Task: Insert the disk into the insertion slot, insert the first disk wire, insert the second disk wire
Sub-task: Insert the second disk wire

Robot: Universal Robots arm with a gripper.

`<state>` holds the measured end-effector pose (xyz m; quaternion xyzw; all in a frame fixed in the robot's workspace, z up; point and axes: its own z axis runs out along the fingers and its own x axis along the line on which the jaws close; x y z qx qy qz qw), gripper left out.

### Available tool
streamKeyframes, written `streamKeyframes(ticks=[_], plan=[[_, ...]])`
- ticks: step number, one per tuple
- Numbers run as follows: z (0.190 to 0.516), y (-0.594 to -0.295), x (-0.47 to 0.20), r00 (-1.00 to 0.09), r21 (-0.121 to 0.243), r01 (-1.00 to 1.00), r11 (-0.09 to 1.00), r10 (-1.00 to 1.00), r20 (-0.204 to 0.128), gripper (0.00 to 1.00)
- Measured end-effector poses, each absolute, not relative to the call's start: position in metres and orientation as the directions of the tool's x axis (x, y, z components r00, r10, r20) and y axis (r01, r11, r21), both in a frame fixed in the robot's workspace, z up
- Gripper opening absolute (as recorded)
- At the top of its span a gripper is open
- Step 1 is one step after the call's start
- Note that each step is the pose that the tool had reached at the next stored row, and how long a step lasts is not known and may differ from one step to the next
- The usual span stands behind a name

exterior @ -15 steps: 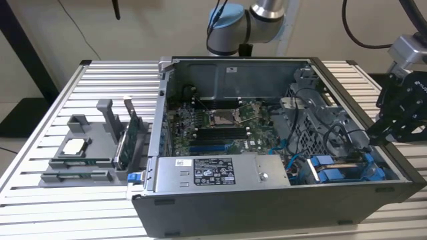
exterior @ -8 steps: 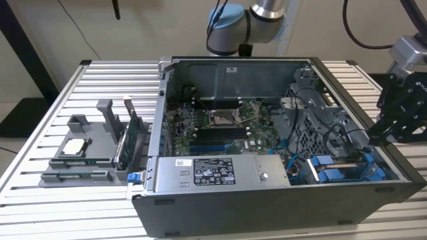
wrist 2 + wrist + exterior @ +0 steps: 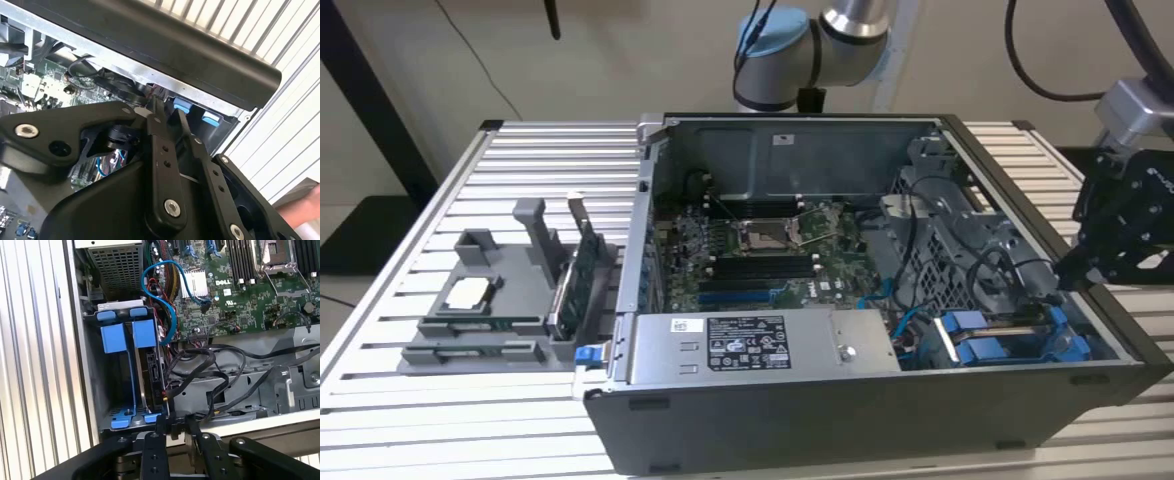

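In the exterior view, an open dark grey metal computer case (image 3: 854, 425) lies on a slatted aluminium bench (image 3: 454, 425). The black end effector (image 3: 1074, 275) hangs over the case's rim at the exterior view's right. It is just beside the rectangular grey metal insertion slot (image 3: 974, 352) with blue plastic rails. A grey labelled power-supply box (image 3: 761, 345) sits next to that slot, with the green motherboard (image 3: 761, 250) behind it. A grey plastic fixture (image 3: 494, 335) stands apart on the bench.

In the first wrist view, the flat disk (image 3: 152, 369) stands on edge inside the slot, clipped in its bright blue plastic carrier frame. Black cables (image 3: 220, 385) loop toward the end effector, and a blue cable (image 3: 167, 315) curls near the slot's far end.

In the second wrist view, the end effector points down beside the case's black rim. Whether it grips anything, I cannot tell.
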<state>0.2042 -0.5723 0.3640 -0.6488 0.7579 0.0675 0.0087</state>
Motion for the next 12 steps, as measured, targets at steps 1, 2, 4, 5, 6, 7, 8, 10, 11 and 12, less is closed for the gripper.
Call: streamKeyframes(ticks=[1, 2, 4, 5, 6, 7, 8, 10, 11, 12], plan=[[0.364, -0.5723, 0.2043, -0.158, 0.092, -0.985, 0.149, -0.982, -0.107, 0.22], [0.364, -0.5723, 0.2043, -0.158, 0.093, -0.985, 0.148, -0.981, -0.113, 0.22], [0.364, -0.5725, 0.2042, -0.159, 0.095, -0.984, 0.148, -0.979, -0.126, 0.22], [0.364, -0.5727, 0.2043, -0.16, 0.096, -0.984, 0.148, -0.978, -0.133, 0.22], [0.364, -0.5729, 0.2043, -0.161, 0.097, -0.984, 0.149, -0.977, -0.137, 0.22], [0.364, -0.5732, 0.2043, -0.162, 0.097, -0.984, 0.149, -0.977, -0.139, 0.22], [0.3641, -0.5734, 0.2043, -0.162, 0.097, -0.984, 0.15, -0.977, -0.139, 0.2], [0.3641, -0.5737, 0.2042, -0.162, 0.097, -0.984, 0.15, -0.977, -0.139, 0.2], [0.364, -0.574, 0.2043, -0.162, 0.097, -0.984, 0.15, -0.977, -0.139, 0.16], [0.364, -0.5743, 0.2043, -0.162, 0.097, -0.984, 0.15, -0.977, -0.139, 0.16]])
